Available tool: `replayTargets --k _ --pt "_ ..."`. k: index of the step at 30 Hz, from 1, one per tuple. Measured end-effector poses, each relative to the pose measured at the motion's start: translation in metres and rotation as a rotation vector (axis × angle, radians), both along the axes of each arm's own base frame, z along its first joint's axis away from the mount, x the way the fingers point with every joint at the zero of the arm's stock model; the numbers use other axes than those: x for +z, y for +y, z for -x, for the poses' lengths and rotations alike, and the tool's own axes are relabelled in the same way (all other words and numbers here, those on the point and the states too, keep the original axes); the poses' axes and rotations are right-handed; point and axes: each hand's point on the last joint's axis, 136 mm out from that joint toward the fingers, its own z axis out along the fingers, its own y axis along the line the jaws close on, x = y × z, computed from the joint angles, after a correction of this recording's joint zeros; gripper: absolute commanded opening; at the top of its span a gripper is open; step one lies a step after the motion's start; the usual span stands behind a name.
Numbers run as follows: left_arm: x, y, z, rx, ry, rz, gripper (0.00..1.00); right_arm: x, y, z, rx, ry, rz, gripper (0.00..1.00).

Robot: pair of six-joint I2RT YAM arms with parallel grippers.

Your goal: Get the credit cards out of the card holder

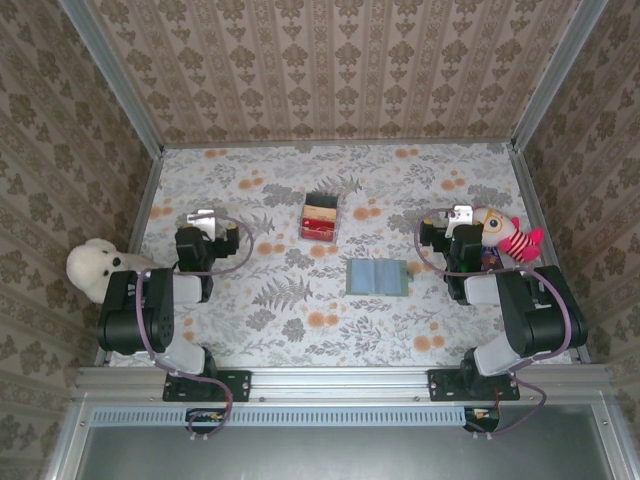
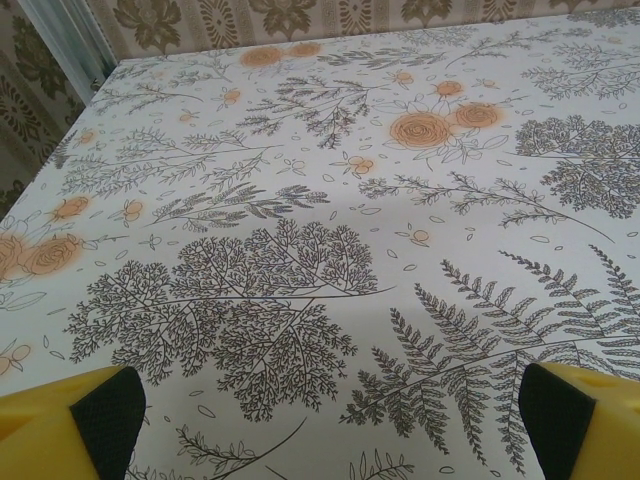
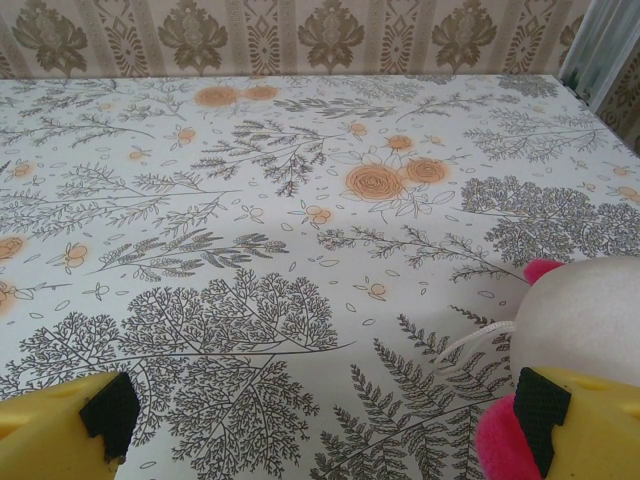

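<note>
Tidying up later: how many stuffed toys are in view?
2. A white plush bear beside the left arm, at the left edge; a pink-striped doll beside the right arm. More could hide behind arms.

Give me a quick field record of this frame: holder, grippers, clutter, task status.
card holder: lying open flat, right of centre, nothing touching it
cards: too small to tell
left gripper: open, empty, over bare tablecloth
right gripper: open, empty, pink doll beside one finger
clear box: farther from the arms than the holder, red contents
white plush: beside left arm
status: holder not yet grasped
</note>
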Motion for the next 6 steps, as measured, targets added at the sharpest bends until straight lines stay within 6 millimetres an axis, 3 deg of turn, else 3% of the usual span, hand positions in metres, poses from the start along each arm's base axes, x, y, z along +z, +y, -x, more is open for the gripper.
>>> replayTargets --k 6 --pt "-0.0001 0.0003 0.0000 0.002 0.001 -0.001 1.00 0.0000 0.0005 -0.0007 0.008 0.001 -0.008 1.00"
